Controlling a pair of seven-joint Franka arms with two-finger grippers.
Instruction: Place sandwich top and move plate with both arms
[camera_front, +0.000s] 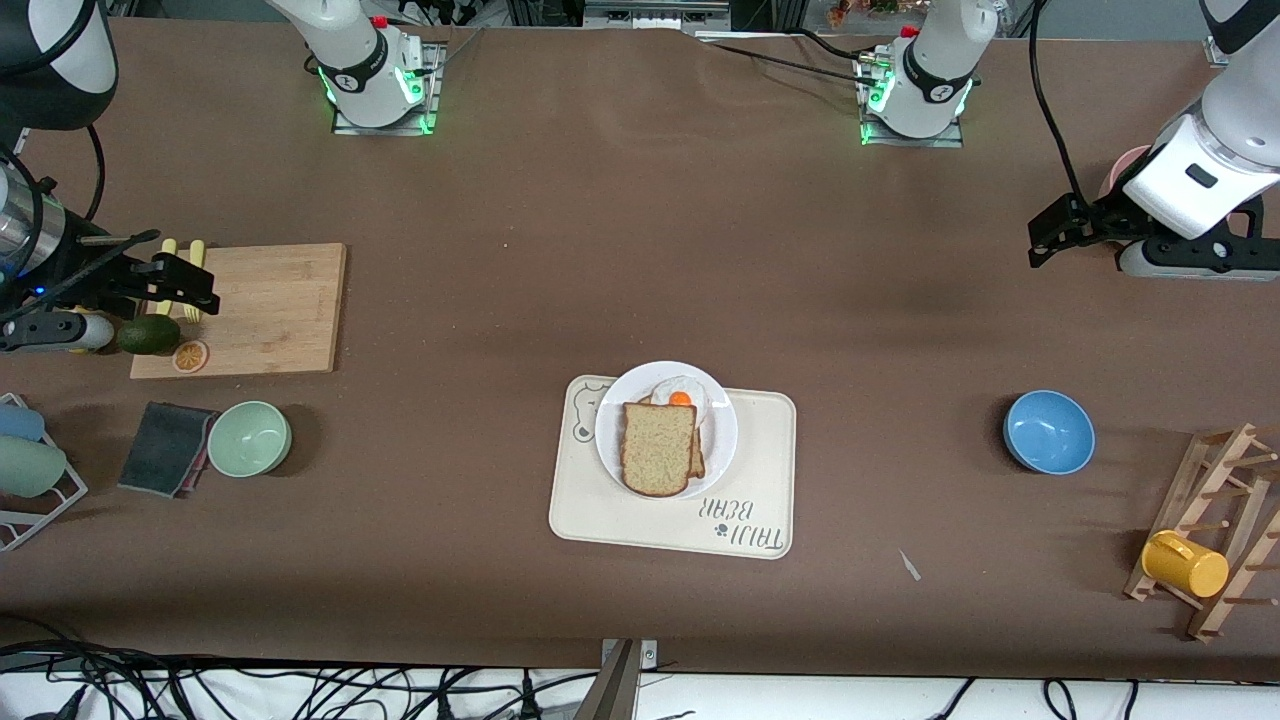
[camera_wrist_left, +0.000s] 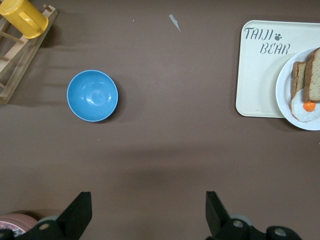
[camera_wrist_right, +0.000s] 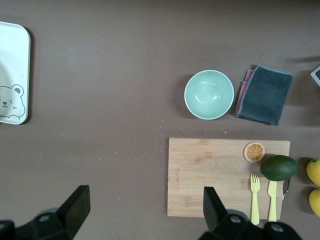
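Observation:
The sandwich top (camera_front: 657, 448), a tan speckled bread slice, lies on the white plate (camera_front: 612, 430), over a lower slice and partly over a fried egg (camera_front: 680, 397). The plate rests on the beige bear tray (camera_front: 760, 500). The left wrist view shows the plate (camera_wrist_left: 282, 95) and the bread (camera_wrist_left: 312, 80) at its edge. My left gripper (camera_front: 1045, 240) is open and empty above bare table at the left arm's end, also seen in its wrist view (camera_wrist_left: 147, 196). My right gripper (camera_front: 190, 285) is open and empty over the cutting board's end, also seen in its wrist view (camera_wrist_right: 145, 190).
A blue bowl (camera_front: 1048, 431) sits toward the left arm's end, with a wooden rack and a yellow mug (camera_front: 1185, 563). Toward the right arm's end are a cutting board (camera_front: 270, 305), an avocado (camera_front: 148, 335), a green bowl (camera_front: 249, 438) and a grey cloth (camera_front: 165, 447).

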